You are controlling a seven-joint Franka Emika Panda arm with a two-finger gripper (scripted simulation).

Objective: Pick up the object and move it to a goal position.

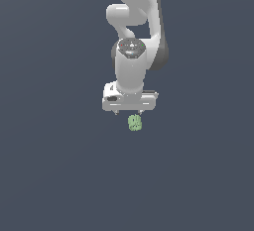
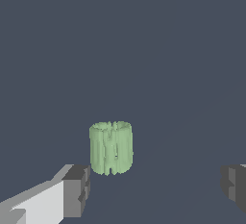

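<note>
The object [image 1: 135, 123] is a small pale-green lumpy blob with darker green marks, sitting on the dark grey floor just below the white hand in the exterior view. In the wrist view the object [image 2: 111, 147] looks like a short ribbed cylinder standing upright. My gripper [image 1: 128, 112] hangs above it, open, with only two short fingertips showing under the hand. In the wrist view the gripper [image 2: 158, 189] has its dark pads [image 2: 77, 189] spread wide apart, and the object lies beyond them, nearer to one pad, not between them.
The white arm [image 1: 133, 36] rises behind the hand in the exterior view. A plain dark grey floor [image 1: 59, 175] surrounds everything, with no other objects visible.
</note>
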